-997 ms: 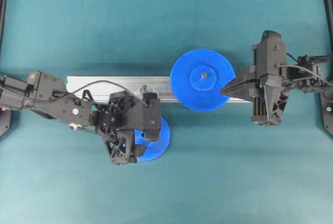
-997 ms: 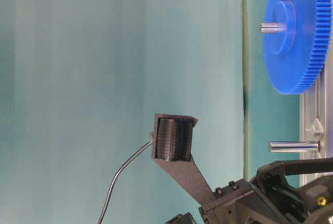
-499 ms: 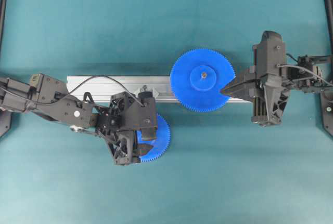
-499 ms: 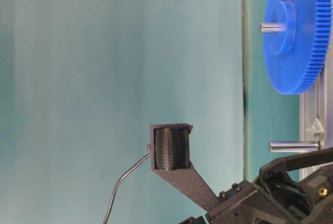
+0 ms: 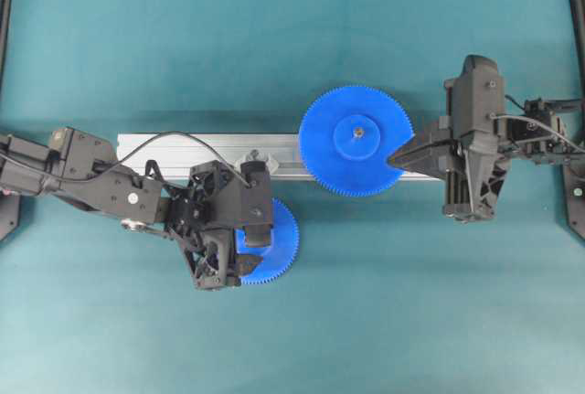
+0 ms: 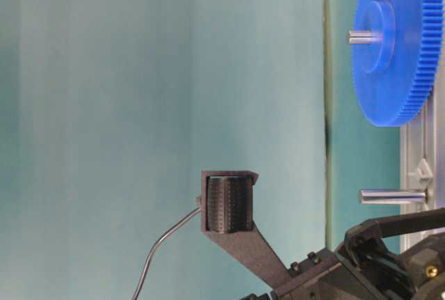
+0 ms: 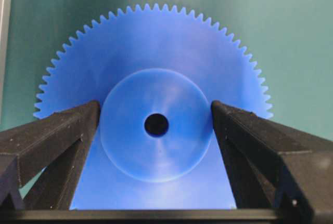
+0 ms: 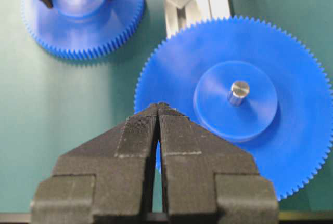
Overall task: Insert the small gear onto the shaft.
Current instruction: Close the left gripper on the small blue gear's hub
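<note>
Evidently arranged for a pick-up: small gear [image 7: 156,125] lying flat on the teal tabletop [image 5: 292,28], hub and centre hole upward, just in front of the aluminium rail [image 5: 174,149] and a little to the left of the larger gear [image 5: 356,141]. Larger gear already seated on its own pin [image 8: 239,90] on that rail, so only the smaller one left to mount. Shaft [image 6: 393,196] standing bare on the rail beside a small clear bracket, near the small gear, with nothing yet on it. Left claw [image 7: 156,117] lowered over the small gear with jaws spread wide, one finger on either side of the raised hub, seemingly lined up to close on the hub rather than on the toothed rim; no firm contact with the hub visible, nothing gripped. Right claw [image 8: 157,110] parked at the right-hand edge of the larger gear, jaws pressed together and empty, tip well above the teeth, possibly simply to keep out of the way.
</note>
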`<state>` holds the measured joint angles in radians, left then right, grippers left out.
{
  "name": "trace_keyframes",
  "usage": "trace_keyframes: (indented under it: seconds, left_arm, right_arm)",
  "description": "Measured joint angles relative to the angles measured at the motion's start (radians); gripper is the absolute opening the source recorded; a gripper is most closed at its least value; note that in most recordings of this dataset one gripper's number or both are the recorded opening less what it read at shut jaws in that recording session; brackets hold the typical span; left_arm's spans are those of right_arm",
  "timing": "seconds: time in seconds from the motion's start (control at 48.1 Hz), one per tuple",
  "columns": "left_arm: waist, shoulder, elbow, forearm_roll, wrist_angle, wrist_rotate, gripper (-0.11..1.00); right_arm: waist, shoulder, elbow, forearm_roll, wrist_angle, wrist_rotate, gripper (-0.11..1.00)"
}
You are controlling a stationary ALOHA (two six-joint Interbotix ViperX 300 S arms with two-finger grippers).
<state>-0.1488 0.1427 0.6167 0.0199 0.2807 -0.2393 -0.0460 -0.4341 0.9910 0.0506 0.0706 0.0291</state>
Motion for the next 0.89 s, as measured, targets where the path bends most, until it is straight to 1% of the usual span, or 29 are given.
trace_keyframes:
  seconds: [0.145,0.436,0.748,0.893]
  left_arm:
    - [0.000,0.000,0.000,0.000,0.006,0.002,0.93]
    - [0.000,0.000,-0.009,0.002,0.058,0.003,0.93]
    - [0.000,0.005,-0.017,0.002,0.078,0.003,0.92]
    - [-0.002,0.005,-0.018,0.002,0.097,0.003,0.89]
  right_arm:
    - [0.000,0.000,0.000,0.000,-0.002,0.000,0.04]
    - [0.000,0.000,0.000,0.000,-0.003,0.000,0.04]
    - [0.000,0.000,0.000,0.000,-0.002,0.000,0.04]
    - [0.000,0.000,0.000,0.000,-0.003,0.000,0.04]
